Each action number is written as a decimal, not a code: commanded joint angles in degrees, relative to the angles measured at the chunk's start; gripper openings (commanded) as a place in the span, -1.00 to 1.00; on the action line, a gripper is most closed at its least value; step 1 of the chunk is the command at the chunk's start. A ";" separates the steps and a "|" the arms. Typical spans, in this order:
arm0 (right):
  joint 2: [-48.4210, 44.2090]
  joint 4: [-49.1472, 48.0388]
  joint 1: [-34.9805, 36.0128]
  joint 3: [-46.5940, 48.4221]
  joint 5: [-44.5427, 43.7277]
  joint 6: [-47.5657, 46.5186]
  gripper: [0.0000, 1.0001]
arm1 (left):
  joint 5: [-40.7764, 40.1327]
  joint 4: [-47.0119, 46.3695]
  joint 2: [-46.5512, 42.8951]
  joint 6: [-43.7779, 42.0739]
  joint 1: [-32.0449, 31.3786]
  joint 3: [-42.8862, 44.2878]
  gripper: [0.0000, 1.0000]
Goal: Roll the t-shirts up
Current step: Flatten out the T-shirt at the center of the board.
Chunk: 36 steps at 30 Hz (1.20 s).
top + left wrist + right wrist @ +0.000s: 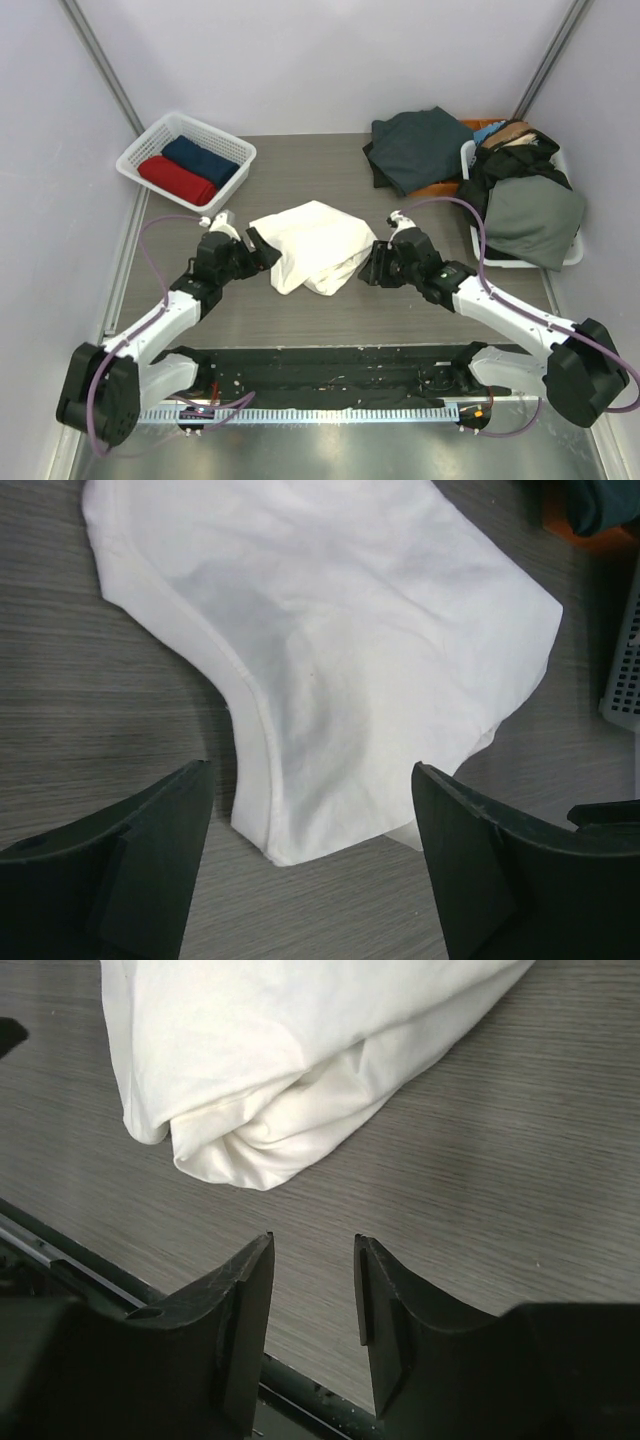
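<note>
A cream-white t-shirt [310, 240] lies loosely folded on the grey table, its near end bunched into a soft fold [250, 1150]. No print shows on it. My left gripper [262, 250] stands wide open at the shirt's left side. In the left wrist view, a hemmed corner of the shirt [300, 810] lies on the table just ahead of the left gripper [310, 770], touching neither finger. My right gripper [370, 267] is at the shirt's right side, partly open and holding nothing. In the right wrist view, bare table shows between the right gripper's [313, 1240] fingers, short of the cloth.
A white lattice basket [140, 152] at the back left holds a rolled red shirt [176, 180] and a navy one [203, 160]. At the back right lie a dark green garment [420, 145] and a second white basket [520, 262] heaped with dark clothes [535, 215]. A black rail [330, 370] runs along the near edge.
</note>
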<state>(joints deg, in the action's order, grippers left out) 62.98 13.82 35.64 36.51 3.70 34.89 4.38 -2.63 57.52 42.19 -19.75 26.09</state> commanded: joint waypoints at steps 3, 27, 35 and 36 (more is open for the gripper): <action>1.18 -7.49 1.36 -0.04 -1.77 1.05 -0.10 | 7.22 -4.94 10.32 1.84 -0.38 3.44 0.45; 4.95 -14.26 7.78 -1.97 -6.78 2.81 0.14 | -5.07 0.00 13.41 8.69 -8.64 0.64 0.50; 10.93 -20.68 10.06 -0.66 -10.56 4.48 0.08 | -5.00 -1.23 19.03 9.05 -9.69 2.12 -0.11; 11.46 -20.94 10.33 -0.39 -11.52 4.74 0.08 | -4.91 -1.23 19.38 8.87 -9.96 2.39 -0.29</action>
<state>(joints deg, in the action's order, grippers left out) 72.51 -1.50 44.99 33.30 -3.33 38.13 0.38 -2.11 74.54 51.03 -28.75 27.03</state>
